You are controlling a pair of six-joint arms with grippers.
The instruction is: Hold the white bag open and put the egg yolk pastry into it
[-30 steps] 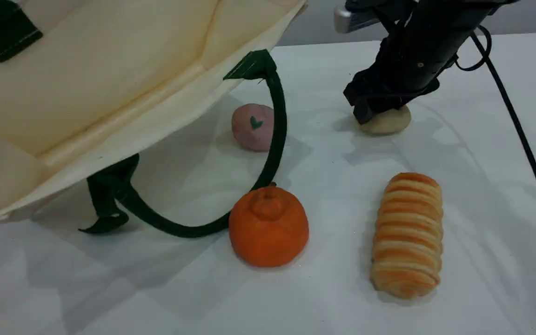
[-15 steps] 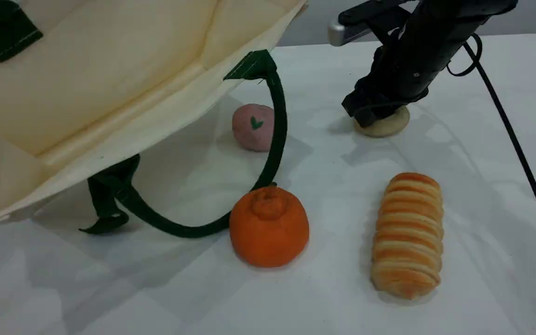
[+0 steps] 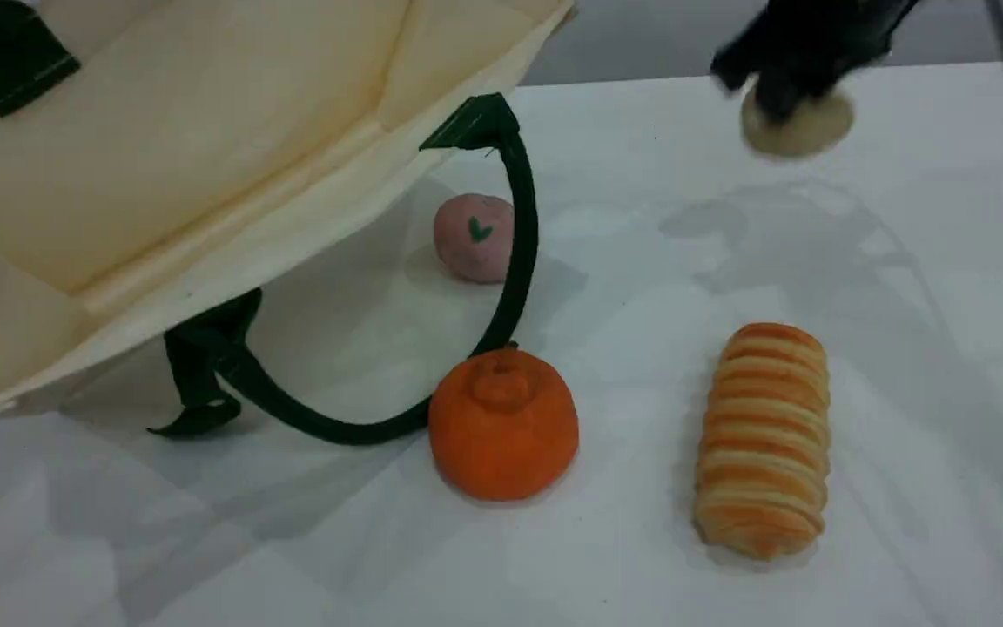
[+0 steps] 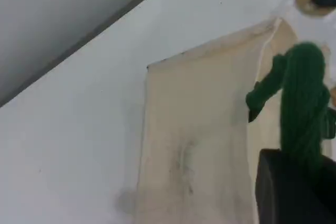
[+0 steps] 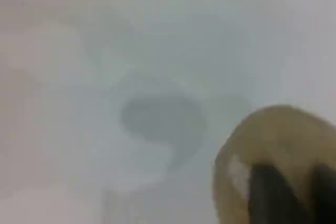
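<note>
Now | right pincer (image 3: 793,100) grips egg yolk pastry (image 3: 802,129) aloft | orange bun (image 3: 503,424), pink ball (image 3: 471,237) near white bag (image 3: 188,174)

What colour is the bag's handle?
Dark green handle, clearest in the scene view.

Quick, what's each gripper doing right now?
Left gripper: shut on the green handle of the white bag.
Right gripper: shut on the egg yolk pastry, lifted.

Soft, even light falls from above on the white desk (image 3: 902,366), leaving faint grey shadows and no harsh glare. In the scene view the right claw (image 3: 793,91) is smeared by motion blur. The right wrist view is wholly out of focus; the left wrist view is soft.
</note>
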